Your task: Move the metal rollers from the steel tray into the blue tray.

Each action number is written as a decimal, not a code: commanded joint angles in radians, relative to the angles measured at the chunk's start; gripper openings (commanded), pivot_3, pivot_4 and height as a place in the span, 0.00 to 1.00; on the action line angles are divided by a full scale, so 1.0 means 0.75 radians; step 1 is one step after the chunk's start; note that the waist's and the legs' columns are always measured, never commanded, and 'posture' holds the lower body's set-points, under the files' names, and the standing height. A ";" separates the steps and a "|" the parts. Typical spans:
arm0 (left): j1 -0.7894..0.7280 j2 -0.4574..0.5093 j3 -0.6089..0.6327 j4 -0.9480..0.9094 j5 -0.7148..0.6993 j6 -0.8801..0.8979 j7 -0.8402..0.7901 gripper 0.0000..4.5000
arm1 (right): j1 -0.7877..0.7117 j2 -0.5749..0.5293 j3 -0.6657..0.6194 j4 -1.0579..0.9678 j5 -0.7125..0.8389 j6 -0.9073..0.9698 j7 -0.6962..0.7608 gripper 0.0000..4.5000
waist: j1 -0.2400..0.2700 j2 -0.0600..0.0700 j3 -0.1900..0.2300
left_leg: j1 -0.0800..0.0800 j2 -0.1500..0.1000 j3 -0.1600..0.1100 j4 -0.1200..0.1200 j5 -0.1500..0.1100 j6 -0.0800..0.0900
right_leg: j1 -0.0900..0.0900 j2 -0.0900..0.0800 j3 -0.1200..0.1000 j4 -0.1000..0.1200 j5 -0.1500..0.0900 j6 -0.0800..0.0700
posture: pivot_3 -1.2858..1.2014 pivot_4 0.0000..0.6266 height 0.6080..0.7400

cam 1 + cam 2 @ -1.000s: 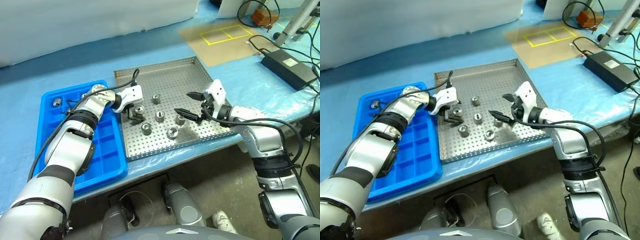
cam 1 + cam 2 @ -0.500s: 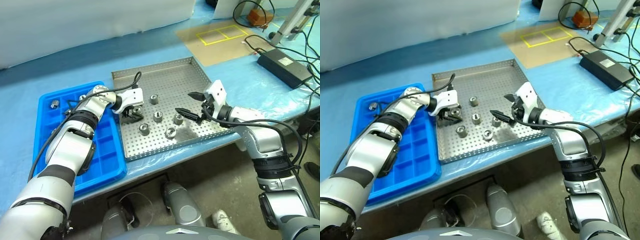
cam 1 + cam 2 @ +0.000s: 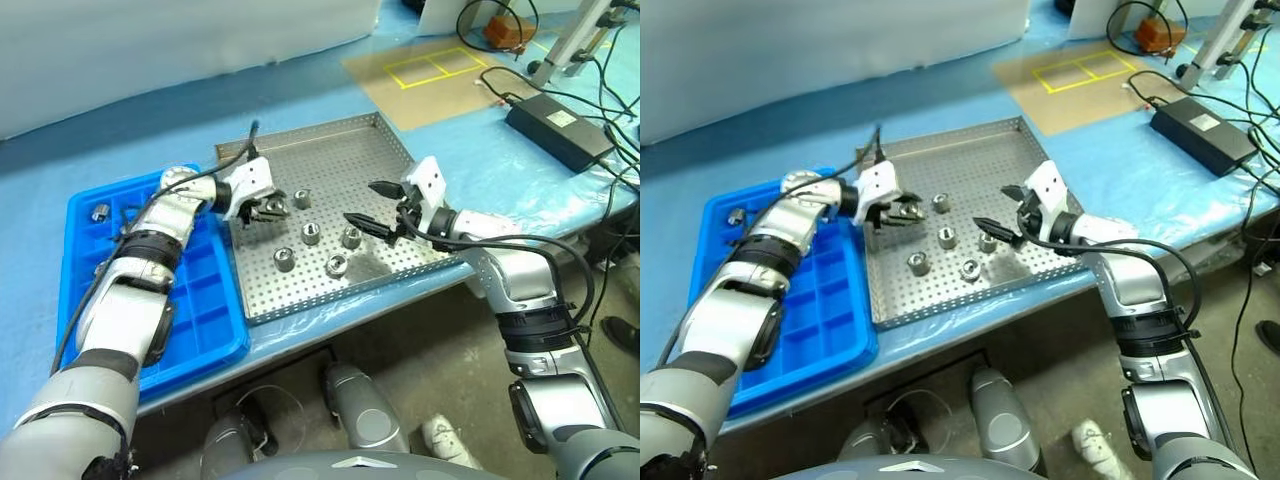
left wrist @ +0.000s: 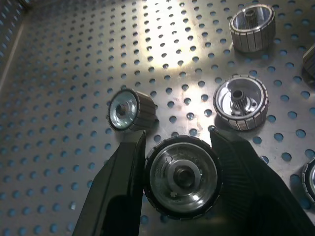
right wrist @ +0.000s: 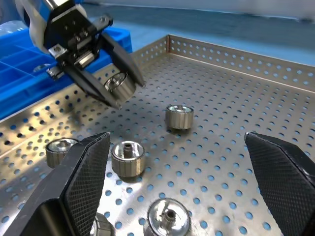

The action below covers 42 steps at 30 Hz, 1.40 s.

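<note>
The steel tray [image 3: 350, 160] lies mid-table with several metal rollers [image 3: 311, 233] standing loose on its perforated floor. To its left is the blue tray [image 3: 200, 290], which has one roller [image 3: 100, 211] in a far-left compartment. My left gripper [image 3: 272, 208] hangs just above the steel tray's left part, shut on a roller [image 4: 181, 177] that is clamped between both fingers and clear of the floor. The same held roller [image 5: 119, 83] appears in the right wrist view. My right gripper [image 3: 362, 203] hovers over the tray's right part, open, with nothing between its fingers.
A black power adapter [image 3: 555, 125] with cables lies at the table's far right. A brown board with yellow tape [image 3: 430, 75] sits behind the steel tray. The table's front edge runs just below both trays.
My left gripper has shut on a roller and risen with it off the tray floor. The right gripper has stayed where it was, open. The camera has turned slightly.
</note>
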 commanded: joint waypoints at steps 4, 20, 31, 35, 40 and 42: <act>0.225 0.268 0.161 -0.641 -0.194 0.281 -0.090 0.39 | -0.121 0.055 0.092 0.096 -0.028 -0.101 0.097 1.00 | -0.001 0.001 0.000 | 0.003 0.005 0.000 0.000 0.001 -0.002 | -0.002 0.003 -0.003 0.005 -0.002 -0.003 | 0.24 0.24 1.00; 1.166 0.341 0.829 -1.534 -0.447 0.905 0.413 0.39 | -0.609 0.417 0.307 0.539 -0.035 -0.378 0.616 1.00 | 0.225 0.005 0.003 | 0.013 0.011 -0.001 -0.003 0.010 -0.016 | 0.002 0.002 -0.007 0.020 -0.006 -0.014 | 0.40 0.24 1.00; 1.480 0.075 0.907 -1.808 -0.429 1.002 0.815 0.39 | -0.645 0.454 0.304 0.631 -0.060 -0.423 0.712 1.00 | 0.469 0.005 0.003 | 0.022 0.012 0.005 -0.005 0.010 -0.027 | 0.002 0.002 0.002 0.028 -0.007 -0.014 | 0.44 0.24 1.00; 1.494 0.020 0.849 -1.783 -0.419 0.996 0.884 0.39 | -0.646 0.460 0.300 0.623 -0.064 -0.432 0.720 1.00 | 0.512 0.005 0.003 | 0.026 0.013 0.008 -0.007 0.011 -0.029 | 0.002 0.003 0.006 0.029 -0.007 -0.014 | 0.44 0.24 1.00; 1.454 0.012 0.787 -1.694 -0.417 1.017 0.940 0.39 | -0.641 0.458 0.300 0.625 -0.082 -0.442 0.715 1.00 | 0.521 0.005 0.003 | 0.027 0.012 0.009 -0.008 0.013 -0.032 | 0.002 0.004 0.008 0.029 -0.007 -0.014 | 0.43 0.24 1.00; 1.447 0.012 0.768 -1.678 -0.422 1.014 0.947 0.39 | -0.634 0.452 0.299 0.621 -0.090 -0.442 0.710 1.00 | 0.517 0.004 0.002 | 0.027 0.012 0.009 -0.009 0.013 -0.032 | 0.001 0.004 0.008 0.029 -0.006 -0.014 | 0.43 0.24 1.00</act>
